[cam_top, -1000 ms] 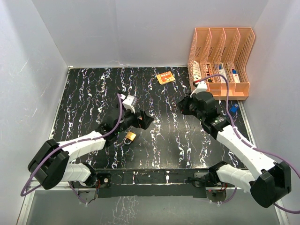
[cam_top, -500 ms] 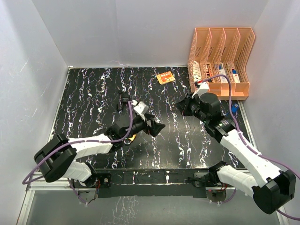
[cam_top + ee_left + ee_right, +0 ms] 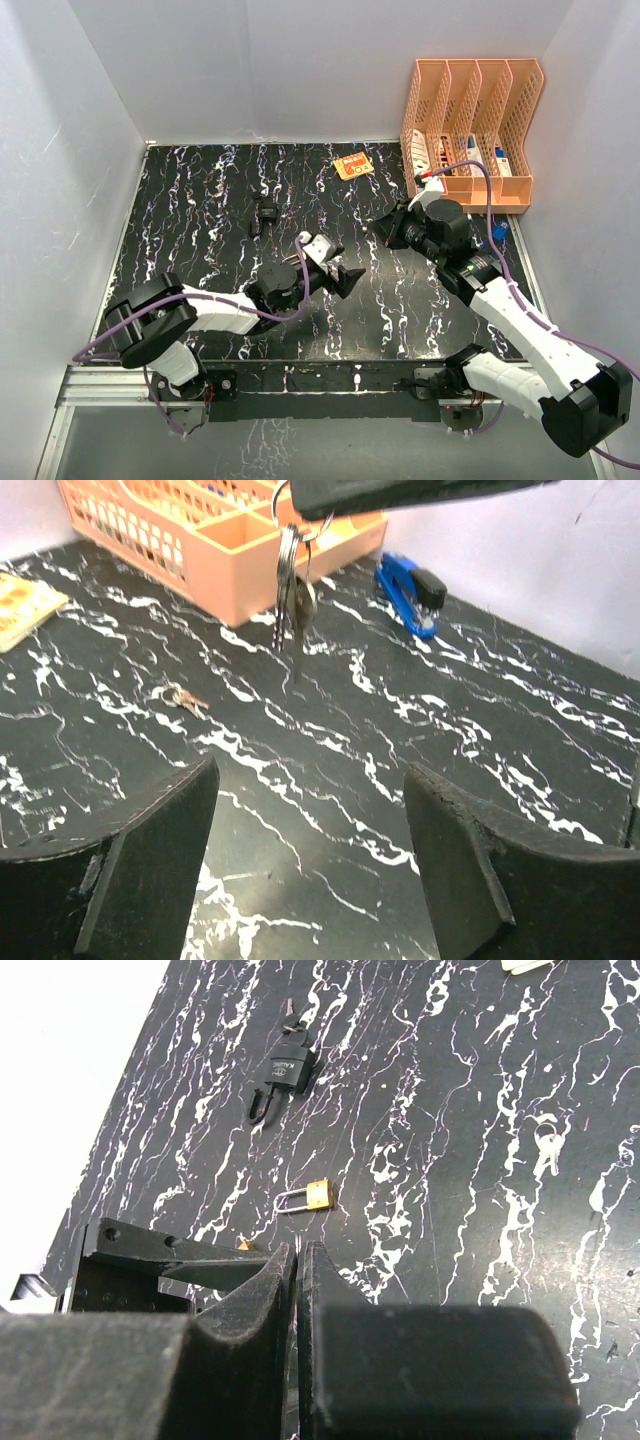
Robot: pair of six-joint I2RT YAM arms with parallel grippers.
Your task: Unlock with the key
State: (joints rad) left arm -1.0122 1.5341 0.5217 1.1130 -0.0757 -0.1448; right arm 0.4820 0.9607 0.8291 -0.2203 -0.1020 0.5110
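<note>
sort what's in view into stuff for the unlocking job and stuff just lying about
For the job: key bunch in the right hand, brass padlock, black padlock (either may be the one).
Lying about: peach organizer, blue stapler, orange packet.

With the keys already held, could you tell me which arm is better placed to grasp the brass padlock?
Left. The left fingers are open and empty, close to the brass padlock, whereas the right fingers are shut on the key bunch.
</note>
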